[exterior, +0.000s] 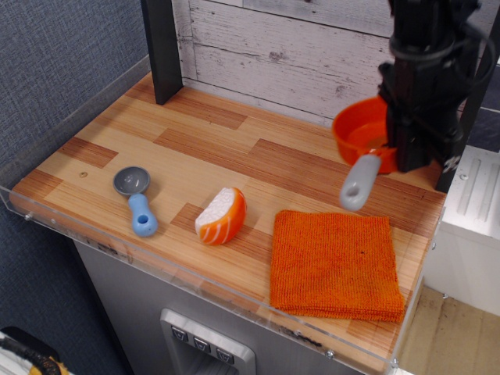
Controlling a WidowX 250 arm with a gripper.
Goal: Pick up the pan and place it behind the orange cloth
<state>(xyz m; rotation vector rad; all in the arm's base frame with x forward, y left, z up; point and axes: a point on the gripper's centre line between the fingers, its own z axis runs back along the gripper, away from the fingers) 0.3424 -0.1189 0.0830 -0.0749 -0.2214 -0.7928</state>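
Bare tabletop (258, 156) — scoop (134, 199), sushi (221, 216) frontward

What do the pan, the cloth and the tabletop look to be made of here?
Pan: likely plastic, since the orange bowl looks smooth and slightly glossy and the handle is matte grey. Cloth: terry-like fabric with a ribbed, fuzzy weave. Tabletop: wood or wood-look laminate, with striped plank grain and a clear, acrylic-looking edge guard.

1. There are no words, numbers, labels or signs to read anywhere.
2. The pan (361, 139) has no writing on it.
3. The orange cloth (334, 264) is plain.
4. The table (234, 156) shows only wood grain.
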